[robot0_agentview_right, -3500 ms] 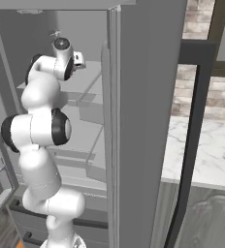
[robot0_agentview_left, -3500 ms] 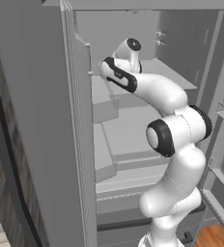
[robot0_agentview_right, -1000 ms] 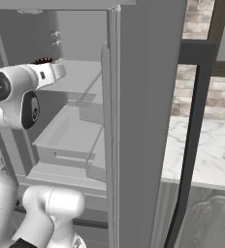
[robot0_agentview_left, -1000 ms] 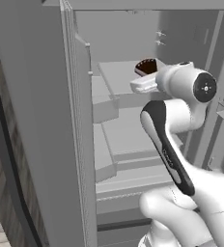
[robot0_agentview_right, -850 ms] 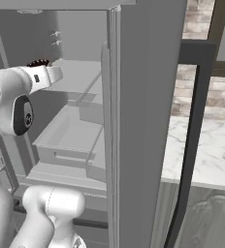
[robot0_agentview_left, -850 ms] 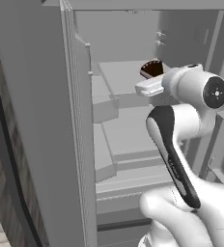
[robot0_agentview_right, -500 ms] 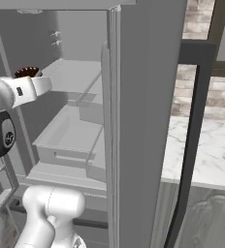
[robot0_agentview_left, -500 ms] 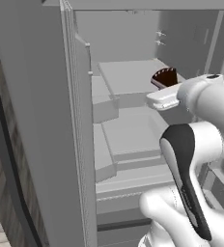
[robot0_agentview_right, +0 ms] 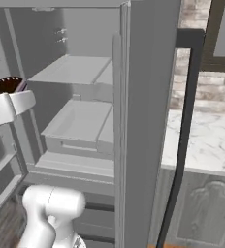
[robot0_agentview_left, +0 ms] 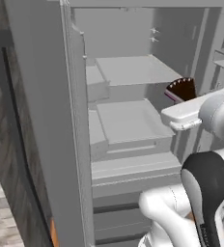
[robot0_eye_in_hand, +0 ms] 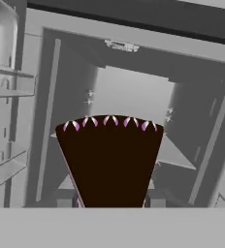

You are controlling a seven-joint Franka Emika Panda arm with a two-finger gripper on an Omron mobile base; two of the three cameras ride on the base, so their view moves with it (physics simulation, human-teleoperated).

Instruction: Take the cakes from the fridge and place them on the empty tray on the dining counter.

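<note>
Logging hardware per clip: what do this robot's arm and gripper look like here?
The arm is built of glossy white rounded link shells with a matte black joint cover and a pale grey round cap. The hand is a flat white block; on it the right base view shows a small dark mark. The gripper ends in small grey finger tips. No loose cables are visible.

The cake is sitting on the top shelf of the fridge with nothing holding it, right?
Not quite. The cake is off the shelf: the end effector holds it up in front of the open fridge. The hand view shows the slice gripped at its narrow end, and the left base view shows it carried clear of the shelves.
</note>
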